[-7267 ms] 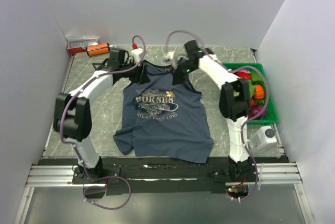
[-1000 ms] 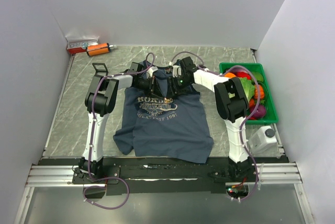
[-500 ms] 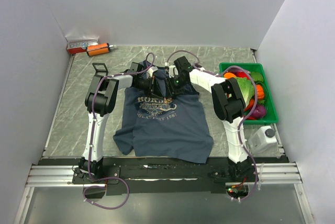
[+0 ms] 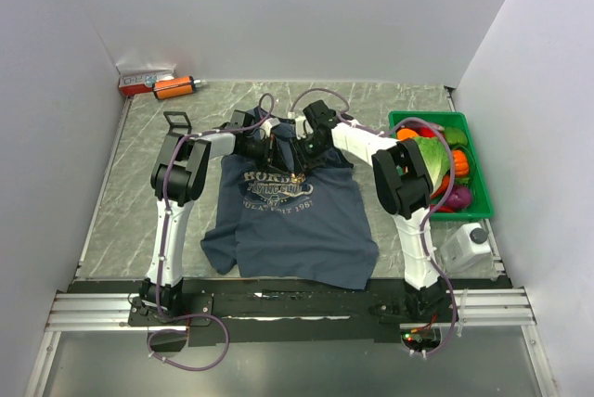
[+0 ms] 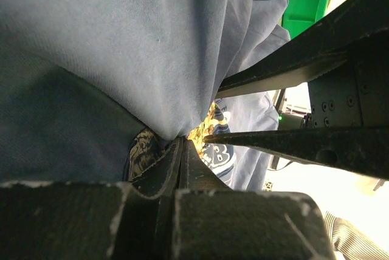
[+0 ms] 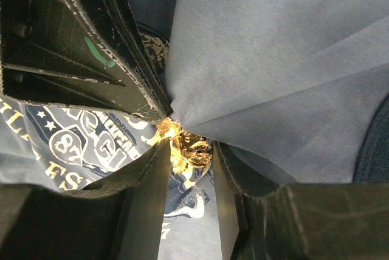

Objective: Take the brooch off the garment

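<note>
The navy garment (image 4: 288, 221) lies flat on the table with its "HORSES" print up. Its upper chest is pulled into a peak between both grippers. My left gripper (image 4: 277, 149) is shut on a fold of that fabric (image 5: 182, 140), just beside the brooch (image 5: 204, 130). The brooch (image 6: 187, 146) is a small crumpled gold ornament at the tip of the peak. My right gripper (image 6: 189, 152) has its jaws apart with the brooch between the fingertips, close against both fingers. From above, the right gripper (image 4: 299, 156) meets the left one tip to tip, and the brooch is visible there as a small glint.
A green bin (image 4: 475, 214) of toy produce stands at the right, beside the right arm. A white device (image 4: 469, 244) sits in front of it. An orange cylinder (image 4: 173, 87) and a red-white box (image 4: 139, 77) lie at the back left corner. White walls close in three sides.
Both grippers came down from the collar to the chest earlier. Over the last second the right gripper slid left onto the brooch with its jaws narrowing. The left gripper stayed shut on the fabric.
</note>
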Robot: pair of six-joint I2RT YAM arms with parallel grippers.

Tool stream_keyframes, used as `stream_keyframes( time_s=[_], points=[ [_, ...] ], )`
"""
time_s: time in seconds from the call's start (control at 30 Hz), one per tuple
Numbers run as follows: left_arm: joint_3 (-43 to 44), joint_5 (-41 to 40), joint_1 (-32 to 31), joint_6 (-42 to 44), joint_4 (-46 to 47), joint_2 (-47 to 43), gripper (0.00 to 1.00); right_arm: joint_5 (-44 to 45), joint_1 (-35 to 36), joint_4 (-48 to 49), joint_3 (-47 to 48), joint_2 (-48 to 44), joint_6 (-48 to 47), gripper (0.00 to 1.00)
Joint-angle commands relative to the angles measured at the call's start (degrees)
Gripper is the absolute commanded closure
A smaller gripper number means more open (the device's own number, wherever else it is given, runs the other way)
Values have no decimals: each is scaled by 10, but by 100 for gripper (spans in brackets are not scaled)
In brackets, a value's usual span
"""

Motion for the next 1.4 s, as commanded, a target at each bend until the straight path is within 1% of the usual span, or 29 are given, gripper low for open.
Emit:
stream_keyframes(
  time_s=[0.0,0.17,0.43,0.57,0.63,0.7,0.77,0.87,1.03,1.17,1.37],
  points=[
    [13,-12,-2,1,7,14,99,24,20,-11,18,30,-21,59],
    [16,-13,-2,1,5,15,99,39,30,-17,24,31,-32,60],
    [22,-7,-2,-6,8,17,99,106,57,-29,39,39,-50,62],
    [22,-3,-2,-6,6,16,99,119,61,-28,35,37,-43,62],
    [19,-5,-2,0,4,15,99,111,61,-26,32,37,-43,62],
    [17,-7,-2,4,0,13,99,54,41,-20,21,30,-39,59],
    [16,-6,-2,9,-2,14,99,-35,16,-14,3,24,-36,55],
    [16,-8,-2,13,-2,14,99,-68,7,-11,2,26,-48,53],
    [12,-11,-2,2,11,14,99,-74,5,-18,28,40,-46,51],
    [9,-12,-2,3,11,11,99,-60,10,-21,33,43,-43,51],
    [1,-12,-1,9,7,8,99,18,37,-40,42,43,-57,55]
  ],
)
